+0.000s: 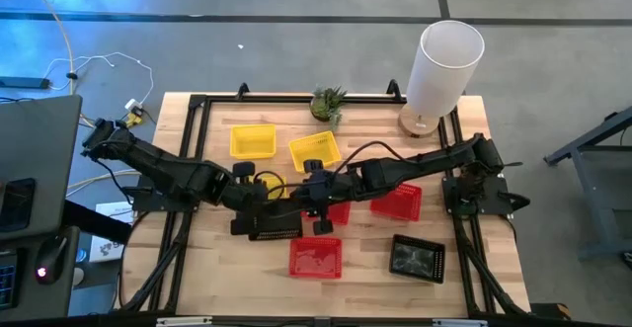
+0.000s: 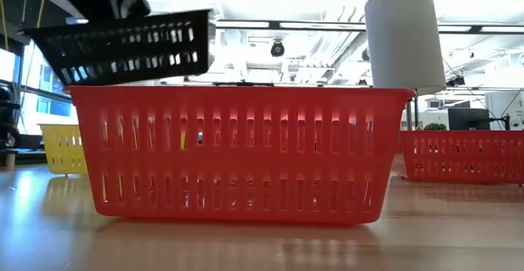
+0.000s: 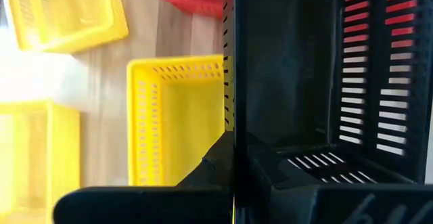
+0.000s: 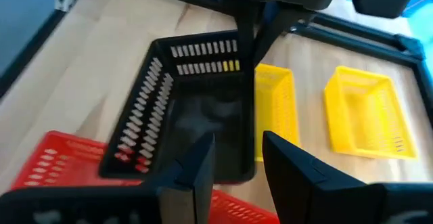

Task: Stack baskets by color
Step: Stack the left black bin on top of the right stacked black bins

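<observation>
My left gripper (image 1: 249, 197) is shut on a black basket (image 1: 276, 226), which hangs above the table just behind the front red basket (image 2: 237, 152). In the low view the black basket (image 2: 123, 50) rides slightly tilted over that red basket's rim. My right gripper (image 4: 237, 160) stands open above the black basket's other end (image 4: 196, 122), its fingers apart with nothing between them. Yellow baskets (image 1: 252, 139) (image 1: 314, 150) rest flat on the far half of the table. Another yellow basket (image 3: 176, 116) lies below the held one. My left gripper pinches one wall of the black basket at its rim (image 3: 233, 116), one finger outside (image 3: 210, 163) and one inside (image 3: 284, 173). The fingers come from above, slanting down. The basket hangs below them, clear of the table and a little tilted.
Two more red baskets (image 1: 397, 201) (image 1: 338, 210) lie right of centre under my right arm. A second black basket (image 1: 417, 258) sits at the near right. A tall white cylinder (image 1: 444, 65) and a small green plant (image 1: 328, 102) stand at the far edge.
</observation>
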`<state>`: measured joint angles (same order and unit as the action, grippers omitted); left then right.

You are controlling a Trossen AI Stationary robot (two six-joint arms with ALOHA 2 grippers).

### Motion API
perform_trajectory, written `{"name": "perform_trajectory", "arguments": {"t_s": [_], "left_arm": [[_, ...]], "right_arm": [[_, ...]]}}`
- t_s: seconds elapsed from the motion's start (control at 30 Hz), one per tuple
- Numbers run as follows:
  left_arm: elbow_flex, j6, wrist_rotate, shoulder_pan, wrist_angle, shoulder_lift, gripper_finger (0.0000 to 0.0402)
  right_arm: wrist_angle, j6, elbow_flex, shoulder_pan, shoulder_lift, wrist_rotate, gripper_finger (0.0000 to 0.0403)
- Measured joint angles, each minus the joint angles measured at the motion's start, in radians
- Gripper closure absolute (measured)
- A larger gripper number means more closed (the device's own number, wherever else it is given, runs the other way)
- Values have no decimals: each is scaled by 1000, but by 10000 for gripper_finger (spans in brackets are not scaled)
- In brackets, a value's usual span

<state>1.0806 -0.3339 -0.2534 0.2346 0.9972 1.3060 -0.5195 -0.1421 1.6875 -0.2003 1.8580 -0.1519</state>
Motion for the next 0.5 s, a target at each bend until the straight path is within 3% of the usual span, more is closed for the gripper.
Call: {"name": "perform_trajectory", "arguments": {"t_s": [0.5], "left_arm": [[62,112,42,-152,107,0,401]], "right_arm": [[-77,11,61,83,1,17,292]]}}
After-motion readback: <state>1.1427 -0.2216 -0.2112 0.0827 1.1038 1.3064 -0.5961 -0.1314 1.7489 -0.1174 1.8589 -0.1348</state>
